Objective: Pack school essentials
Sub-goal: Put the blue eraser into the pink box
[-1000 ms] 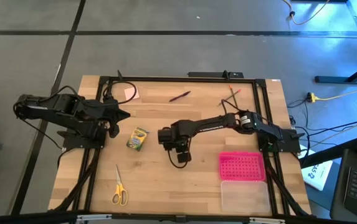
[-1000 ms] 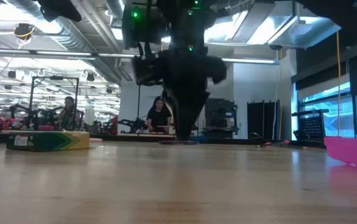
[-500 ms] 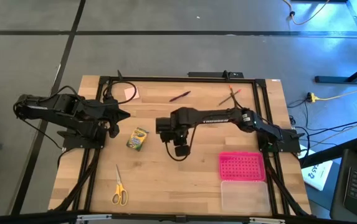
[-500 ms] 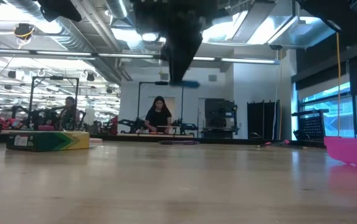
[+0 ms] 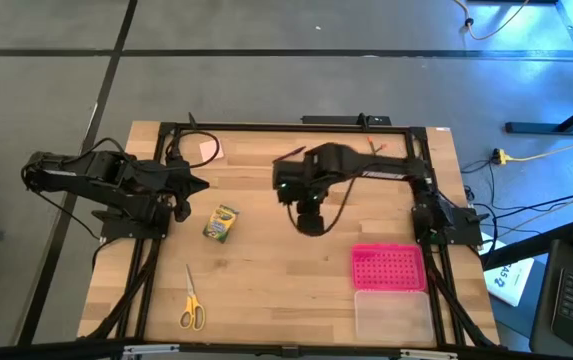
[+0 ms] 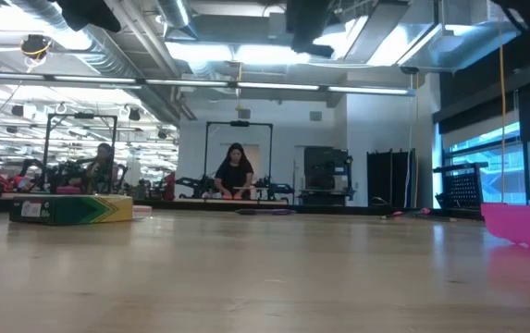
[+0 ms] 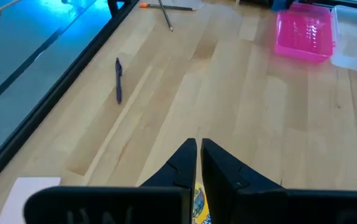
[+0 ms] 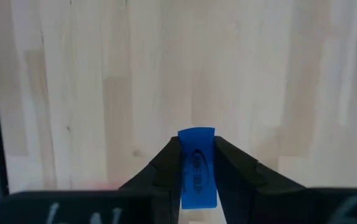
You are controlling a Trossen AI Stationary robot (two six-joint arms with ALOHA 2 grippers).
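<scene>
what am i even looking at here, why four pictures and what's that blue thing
It is one moment seen by four cameras: one above the wooden table, one level with the tabletop, and one on each wrist of a two-armed robot. The right gripper hangs above the middle of the table, its fingers pinching a small blue eraser. The left gripper waits shut at the left side. On the table lie a crayon box, yellow-handled scissors, a pink sticky-note pad, a pen, and a pink case with its clear lid.
</scene>
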